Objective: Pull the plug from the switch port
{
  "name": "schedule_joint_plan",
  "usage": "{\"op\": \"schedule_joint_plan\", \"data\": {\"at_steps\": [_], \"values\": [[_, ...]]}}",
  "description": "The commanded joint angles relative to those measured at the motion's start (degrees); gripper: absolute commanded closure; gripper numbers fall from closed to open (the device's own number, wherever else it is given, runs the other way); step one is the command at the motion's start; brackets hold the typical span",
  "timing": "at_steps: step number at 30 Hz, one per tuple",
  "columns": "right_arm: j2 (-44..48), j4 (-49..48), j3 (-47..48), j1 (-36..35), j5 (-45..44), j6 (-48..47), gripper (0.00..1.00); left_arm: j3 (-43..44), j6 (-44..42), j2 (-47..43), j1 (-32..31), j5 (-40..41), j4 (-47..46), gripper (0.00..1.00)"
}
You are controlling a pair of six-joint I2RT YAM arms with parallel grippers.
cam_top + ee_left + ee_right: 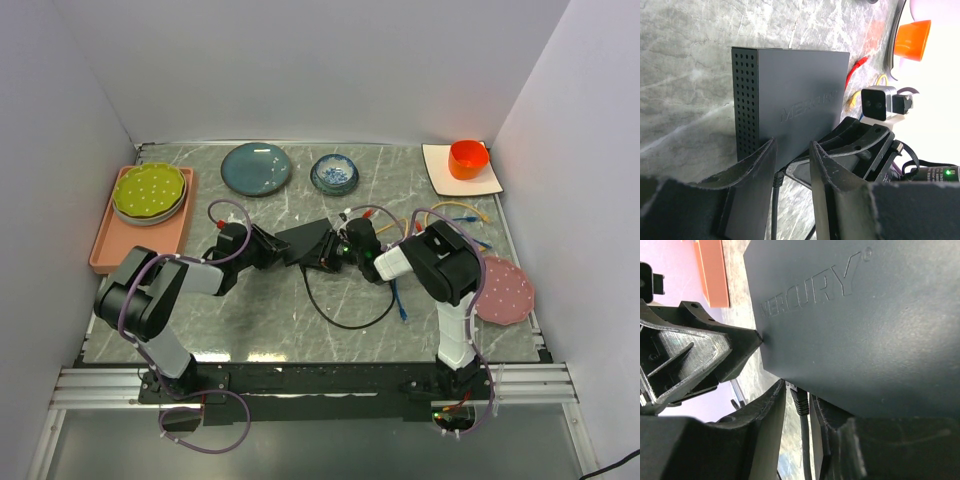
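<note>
Matte-black flat rectangular switch (305, 243) sat mid-worktop, edge against left gripper's fingertips; right gripper (797, 392) narrowly straddled small black plug (800, 405), bite unclear; risks: latch tab unpressed, pull dragging switch from left fingertips; hold slipping onto thin black cable (804, 450).

Ports of switch (865, 330) hidden; plug (800, 402) mostly hidden between right gripper (797, 392) fingers.

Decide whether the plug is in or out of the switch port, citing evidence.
In: the black plug runs straight into the switch at its lower edge, between the right fingers.
</note>
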State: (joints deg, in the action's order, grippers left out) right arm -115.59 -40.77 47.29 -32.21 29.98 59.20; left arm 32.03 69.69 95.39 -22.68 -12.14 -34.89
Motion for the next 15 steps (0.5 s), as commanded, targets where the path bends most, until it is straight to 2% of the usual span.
{"op": "schedule_joint_plan", "data": {"at_steps": [1,8,15], "values": [[-2.09,-1.24,0.78,0.57,-0.18,1.53,0.64,-1.53,-0.26,0.93,0.18,0.01,0.18,0.6],[-3.76,-3.95,0.97,0.56,0.08,4.69,0.68,-2.06,-0.43,0.67,0.09,-0.08,-0.09,0.61],[-4.73,-5.72,0.7,0.57,0.78,6.37,0.84,-2.15,-0.61,0.5,0.18,-0.16,-0.08,0.61]]}}
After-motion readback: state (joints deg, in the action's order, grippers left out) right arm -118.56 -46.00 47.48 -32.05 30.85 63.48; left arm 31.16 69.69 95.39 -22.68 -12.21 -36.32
